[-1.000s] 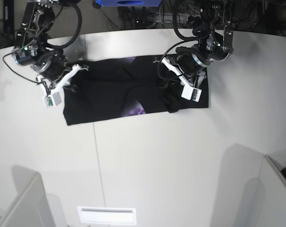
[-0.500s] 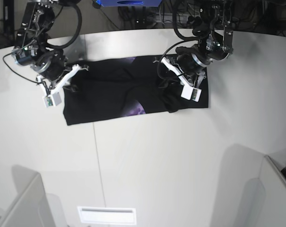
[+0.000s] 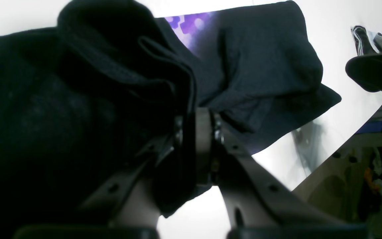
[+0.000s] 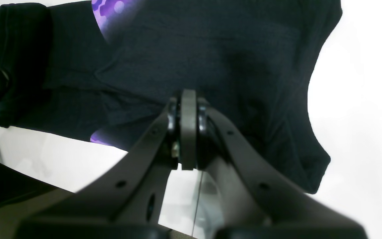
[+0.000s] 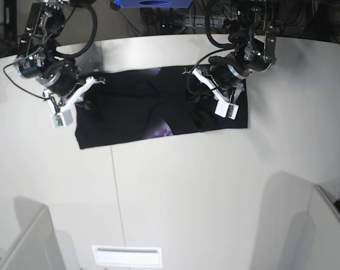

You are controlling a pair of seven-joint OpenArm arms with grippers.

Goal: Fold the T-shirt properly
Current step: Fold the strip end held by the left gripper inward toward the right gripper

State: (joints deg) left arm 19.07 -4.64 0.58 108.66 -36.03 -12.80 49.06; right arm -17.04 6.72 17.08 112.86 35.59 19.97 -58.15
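Nothing much is shifting since a second ago: the left gripper (image 5: 206, 107) is inching slightly up the table (image 5: 175, 185). We are reading no label or writing, only purple print (image 3: 191, 25) on the T-shirt (image 5: 130, 109), which is lying across the table's far side. Left jaws are pinching a bunched fold of the shirt; the right gripper (image 4: 187, 129) is sitting fully closed, empty, over the cloth.
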